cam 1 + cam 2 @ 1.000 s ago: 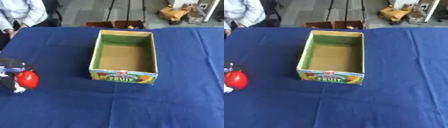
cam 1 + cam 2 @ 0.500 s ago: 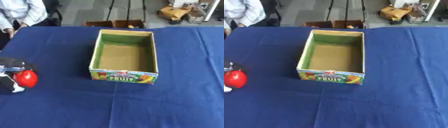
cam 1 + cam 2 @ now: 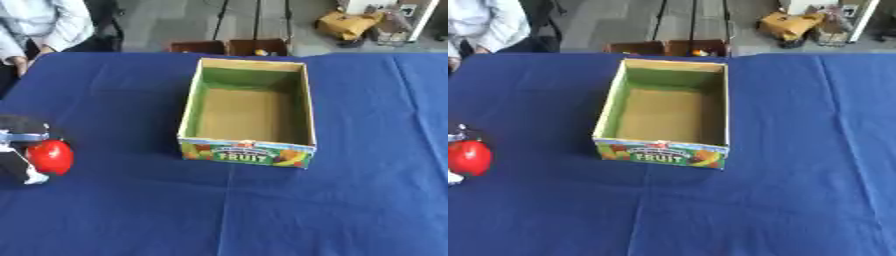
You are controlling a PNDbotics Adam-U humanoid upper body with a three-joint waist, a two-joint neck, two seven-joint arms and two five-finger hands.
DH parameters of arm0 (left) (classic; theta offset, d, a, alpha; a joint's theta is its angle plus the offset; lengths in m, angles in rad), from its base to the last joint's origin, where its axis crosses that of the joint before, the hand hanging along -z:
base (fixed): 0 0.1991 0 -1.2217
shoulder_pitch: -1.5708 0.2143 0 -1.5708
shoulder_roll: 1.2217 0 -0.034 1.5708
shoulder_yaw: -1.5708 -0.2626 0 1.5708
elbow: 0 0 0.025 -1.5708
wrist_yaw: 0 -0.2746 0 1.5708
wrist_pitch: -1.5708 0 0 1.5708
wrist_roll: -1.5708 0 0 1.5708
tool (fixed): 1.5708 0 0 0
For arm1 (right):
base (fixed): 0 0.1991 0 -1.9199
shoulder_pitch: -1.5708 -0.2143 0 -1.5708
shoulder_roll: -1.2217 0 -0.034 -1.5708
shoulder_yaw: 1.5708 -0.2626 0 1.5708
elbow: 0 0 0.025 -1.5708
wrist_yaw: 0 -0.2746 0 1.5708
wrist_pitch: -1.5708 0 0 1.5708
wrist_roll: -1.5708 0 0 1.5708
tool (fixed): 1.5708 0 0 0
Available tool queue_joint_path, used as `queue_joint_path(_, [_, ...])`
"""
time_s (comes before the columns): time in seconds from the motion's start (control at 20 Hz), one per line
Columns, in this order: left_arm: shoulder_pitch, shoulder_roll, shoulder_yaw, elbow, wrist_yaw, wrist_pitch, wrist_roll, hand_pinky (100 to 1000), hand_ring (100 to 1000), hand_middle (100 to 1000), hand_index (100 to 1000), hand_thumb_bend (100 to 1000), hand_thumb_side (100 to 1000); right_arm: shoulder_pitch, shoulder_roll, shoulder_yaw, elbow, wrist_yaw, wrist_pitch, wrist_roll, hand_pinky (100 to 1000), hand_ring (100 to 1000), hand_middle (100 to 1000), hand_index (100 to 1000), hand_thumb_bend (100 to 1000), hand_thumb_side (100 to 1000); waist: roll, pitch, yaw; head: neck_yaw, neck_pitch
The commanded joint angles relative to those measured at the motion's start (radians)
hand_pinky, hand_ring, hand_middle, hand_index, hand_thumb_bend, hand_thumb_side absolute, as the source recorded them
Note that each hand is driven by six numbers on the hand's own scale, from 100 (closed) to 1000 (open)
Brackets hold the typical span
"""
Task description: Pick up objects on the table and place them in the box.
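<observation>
At the table's left edge my left hand [image 3: 19, 150] is curled round a round red object [image 3: 50, 156], likely a fruit, just above the blue cloth. The same red object [image 3: 467, 157] shows at the far left of the right eye view. An open cardboard box [image 3: 302, 115] printed with "FRUIT" stands in the middle of the table, to the right of the hand and well apart from it; nothing shows inside it. My right hand shows in neither view.
A blue cloth covers the table [image 3: 350, 210]. Beyond its far edge stand brown crates [image 3: 229, 47] and tripod legs on a grey floor. A person sits at the far left corner, touching nothing on the table.
My left hand with the red object has stayed in place. The box has not moved.
</observation>
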Motion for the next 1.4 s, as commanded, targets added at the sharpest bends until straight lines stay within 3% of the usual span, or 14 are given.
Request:
queue_joint_path(0.05, [-0.010, 0.027, 0.009, 0.000, 0.017, -0.169, -0.193, 498, 758, 892, 865, 100, 426, -0.009, -0.010, -0.007, -0.015, 0.004, -0.008, -0.013, 744, 781, 583, 782, 100, 890, -0.002, -0.011, -0.002, -0.002, -0.014])
queue_joint_path(0.45, [-0.035, 0.019, 0.030, -0.021, 0.064, -0.117, -0.193, 499, 766, 810, 739, 100, 377, -0.009, -0.011, -0.006, -0.015, 0.001, -0.010, -0.015, 746, 779, 579, 781, 100, 887, 0.001, -0.011, -0.006, -0.006, -0.013])
queue_joint_path(0.9, [-0.096, 0.001, 0.059, -0.055, 0.082, -0.080, -0.193, 481, 755, 769, 703, 100, 330, -0.006, -0.013, -0.005, -0.015, -0.005, -0.009, -0.015, 747, 779, 578, 782, 100, 882, 0.003, -0.018, -0.005, -0.014, -0.009])
queue_joint_path(1.4, [-0.288, -0.107, 0.040, -0.022, 0.090, -0.092, -0.193, 429, 728, 741, 690, 100, 316, 0.005, -0.016, -0.003, -0.015, -0.007, -0.004, -0.015, 747, 779, 577, 782, 100, 874, 0.006, -0.037, -0.001, -0.015, 0.003])
